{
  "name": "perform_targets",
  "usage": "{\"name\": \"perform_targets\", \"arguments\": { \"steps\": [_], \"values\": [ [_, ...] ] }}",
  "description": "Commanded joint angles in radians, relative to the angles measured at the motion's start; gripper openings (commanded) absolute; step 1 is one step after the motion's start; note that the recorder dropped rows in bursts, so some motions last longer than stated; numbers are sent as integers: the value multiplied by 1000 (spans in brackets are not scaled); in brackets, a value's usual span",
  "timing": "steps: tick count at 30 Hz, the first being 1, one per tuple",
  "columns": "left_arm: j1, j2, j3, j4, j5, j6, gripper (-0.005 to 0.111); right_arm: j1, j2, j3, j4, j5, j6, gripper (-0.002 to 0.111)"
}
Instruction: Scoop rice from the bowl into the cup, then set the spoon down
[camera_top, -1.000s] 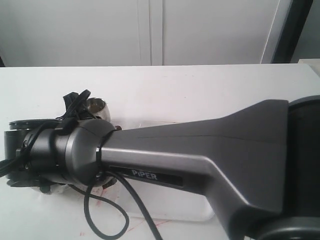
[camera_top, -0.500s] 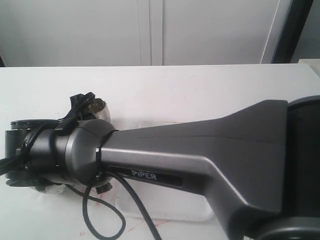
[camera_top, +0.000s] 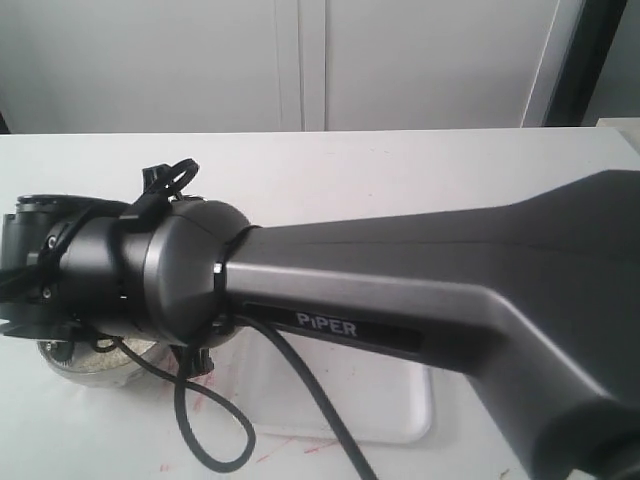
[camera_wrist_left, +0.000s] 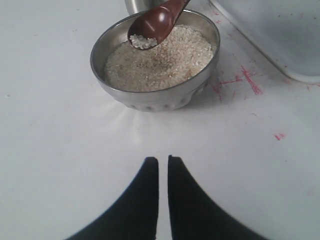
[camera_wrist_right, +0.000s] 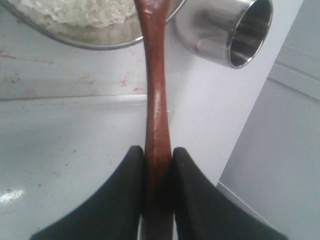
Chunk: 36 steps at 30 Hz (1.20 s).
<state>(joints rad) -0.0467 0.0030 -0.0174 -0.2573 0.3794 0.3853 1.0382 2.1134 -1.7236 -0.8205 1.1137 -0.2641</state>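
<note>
The right gripper (camera_wrist_right: 157, 155) clamps the handle of the dark reddish-brown wooden spoon (camera_wrist_right: 155, 90). Ahead, its tip holds a few off-white rice grains (camera_wrist_left: 143, 41) over the wide grey metal bowl (camera_wrist_left: 150, 97). Carry it level to the shiny steel cup (camera_wrist_right: 220, 27) just beside. The left gripper (camera_wrist_left: 162, 162) is closed and empty.

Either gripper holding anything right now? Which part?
Right gripper clamps the dark reddish-brown wooden spoon by its long slim handle, well back from the oval bowl end. Left gripper holds nothing.

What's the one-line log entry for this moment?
right gripper: shut on spoon | spoon: some rice aboard, over bowl | cup: beside bowl | left gripper: shut, empty
</note>
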Motion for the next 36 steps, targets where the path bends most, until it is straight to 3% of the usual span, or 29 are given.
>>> {"name": "perform_targets", "arguments": {
  "steps": [1,7,25,36],
  "values": [
    [-5,-3,5,-11,2,3,14,-25,-29,3,72,-3,6,0],
    [-5,-3,5,-11,2,3,14,-82,-53,3,172,-18,6,0],
    [-5,-3,5,-11,2,3,14,-229,-67,-24,202,-81,124,0],
    [-5,-3,5,-11,2,3,14,-260,22,-199,150,-65,141,0]
  ]
}}
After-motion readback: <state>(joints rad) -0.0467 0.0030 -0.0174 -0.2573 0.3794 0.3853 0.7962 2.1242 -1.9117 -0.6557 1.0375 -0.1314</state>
